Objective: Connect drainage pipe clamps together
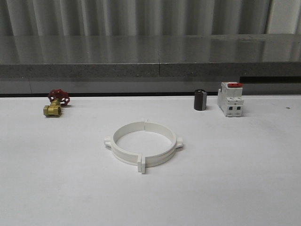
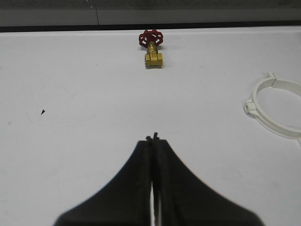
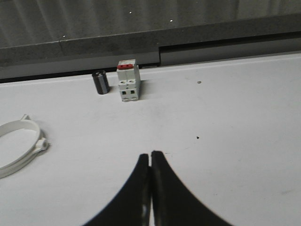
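At the centre of the white table, the drainage pipe clamps are seen lying flat, their end flanges meeting front and back so that a ring is formed. Whether the flanges are fully seated cannot be told. The left gripper and the right gripper are each held with fingers pressed together, empty, well apart from the ring. A sideways knock could separate the halves if they are only abutted. Open surface surrounds the ring; the brass valve, black cylinder and breaker are confined to the far edge.
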Motion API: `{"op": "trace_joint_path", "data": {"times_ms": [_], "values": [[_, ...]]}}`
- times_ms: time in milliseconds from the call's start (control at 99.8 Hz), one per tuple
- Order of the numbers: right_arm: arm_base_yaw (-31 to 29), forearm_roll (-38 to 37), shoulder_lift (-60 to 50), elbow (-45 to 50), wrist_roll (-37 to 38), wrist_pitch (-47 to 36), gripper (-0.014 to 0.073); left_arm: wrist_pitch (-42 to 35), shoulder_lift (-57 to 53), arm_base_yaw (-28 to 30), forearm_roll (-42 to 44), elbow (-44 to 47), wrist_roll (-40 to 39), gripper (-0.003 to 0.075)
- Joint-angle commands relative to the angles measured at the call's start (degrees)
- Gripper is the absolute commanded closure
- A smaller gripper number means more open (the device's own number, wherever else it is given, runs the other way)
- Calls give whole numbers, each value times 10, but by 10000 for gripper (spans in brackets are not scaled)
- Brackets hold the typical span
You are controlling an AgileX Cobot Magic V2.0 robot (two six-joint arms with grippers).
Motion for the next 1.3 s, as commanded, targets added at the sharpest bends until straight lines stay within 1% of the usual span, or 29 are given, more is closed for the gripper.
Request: {"op": "trace_joint_path", "data": {"times_ms": [0,280,320,1132,1292], "values": [[-19,7,-15,6,-20,-85,711,-39,1,2,-2,-16,1,740],[-11,0,-14,81,-20,-218,711,-39,1,2,-2,-16,1,740],[-11,0,-14,80,-20,-209,711,-39,1,2,-2,-16,1,740],[-11,0,-14,80,-20,-213,711,-39,1,2,-2,-16,1,740],[-11,0,-14,80,-20,-213,711,-58,1,2,7,-15,1,740]]}}
